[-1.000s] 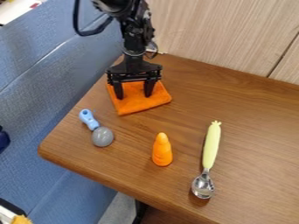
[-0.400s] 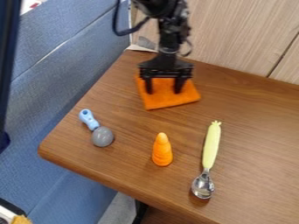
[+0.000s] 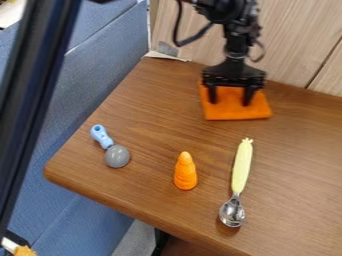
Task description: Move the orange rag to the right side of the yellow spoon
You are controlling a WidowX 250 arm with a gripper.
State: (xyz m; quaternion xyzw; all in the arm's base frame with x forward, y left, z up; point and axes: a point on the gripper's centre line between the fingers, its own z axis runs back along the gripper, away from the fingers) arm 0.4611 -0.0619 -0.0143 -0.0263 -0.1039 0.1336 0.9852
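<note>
At the back of the counter [image 3: 143,115], the claw [image 3: 230,103] is standing, fingers apart, over the orange rag [image 3: 234,111], which is lying beyond the yellow spoon [image 3: 242,167]; light or uneven pressure is risking slippage or bunching during a rightward drag.

Hand [image 3: 230,104]: black. Rag [image 3: 237,113] beneath it: plain orange. Spoon [image 3: 242,165]: pale-yellow handle. Surface [image 3: 150,125]: brown, wood-grained.

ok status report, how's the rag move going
End effector open, on orange rag. Rag beyond far end of yellow spoon, not yet right of it. Orange cone and blue-handled utensil left of spoon, likely clear.
</note>
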